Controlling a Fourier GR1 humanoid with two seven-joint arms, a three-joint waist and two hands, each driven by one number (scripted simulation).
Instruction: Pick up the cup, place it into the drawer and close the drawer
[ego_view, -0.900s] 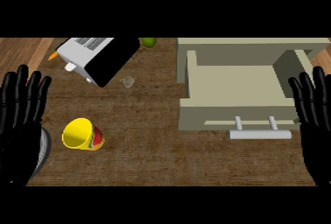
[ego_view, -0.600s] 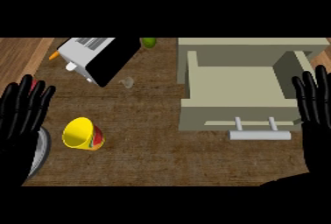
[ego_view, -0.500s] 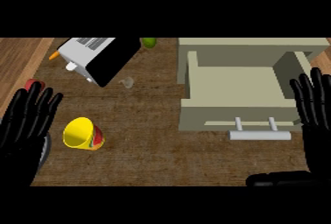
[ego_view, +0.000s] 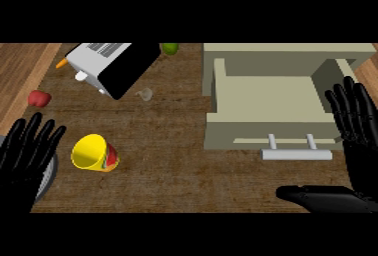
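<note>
Left hand (ego_view: 28, 150) at lower left of head view, fingers straight and spread, palm down, holding nothing; fingertips just left of cup, not touching it. Right hand (ego_view: 356, 125) at right edge, fingers straight and pointing up the frame, likewise empty, lying beside the right wall of the drawer; thumb stretched leftward along the lower edge.

Cup (ego_view: 94, 153): bright yellow, standing upright on dark wood-grain counter (ego_view: 184, 180), round open mouth at upper left, a red patch showing on the lower right flank. Positioned left of centre, well apart from drawer.

Drawer (ego_view: 266, 97): pale beige, pulled open, hollow interior visible, pale bar handle (ego_view: 297, 152) on its near face.

Farther out: toaster (ego_view: 111, 64), white with black side, tilted at upper left; small pale object (ego_view: 145, 94) just beside its lower corner; red item (ego_view: 39, 98) at left margin; green item (ego_view: 170, 48) at top edge; grey rim (ego_view: 52, 172) partly hidden beneath left hand.
</note>
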